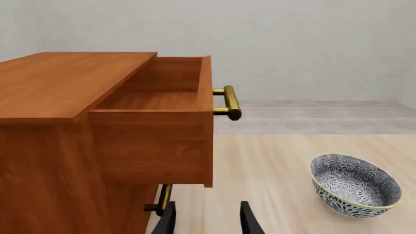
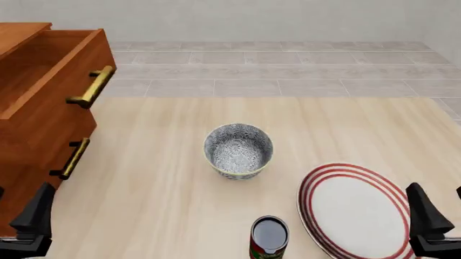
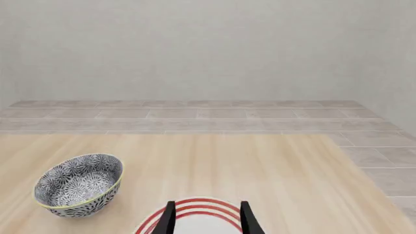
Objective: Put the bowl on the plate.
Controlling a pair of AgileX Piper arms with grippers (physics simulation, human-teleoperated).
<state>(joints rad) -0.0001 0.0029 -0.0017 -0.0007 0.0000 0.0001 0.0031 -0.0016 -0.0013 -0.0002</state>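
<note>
The blue-grey floral bowl (image 2: 238, 150) stands upright and empty at the middle of the table; the wrist views also show the bowl (image 1: 355, 185) (image 3: 79, 185). Right of it and nearer the front lies the white plate (image 2: 353, 209) with red rings, bare. At the plate's near right edge my right gripper (image 2: 439, 198) hovers open; in its wrist view the right gripper (image 3: 207, 215) holds nothing and the plate's rim (image 3: 195, 204) shows between its fingers. My left gripper (image 2: 19, 204) (image 1: 206, 217) is open and empty at the front left, beside the cabinet, far from the bowl.
A wooden drawer cabinet (image 2: 43, 113) fills the left side, its top drawer (image 1: 156, 126) pulled out and empty, with brass handles (image 2: 92, 86). A small dark-topped can (image 2: 269, 237) stands at the front, just left of the plate.
</note>
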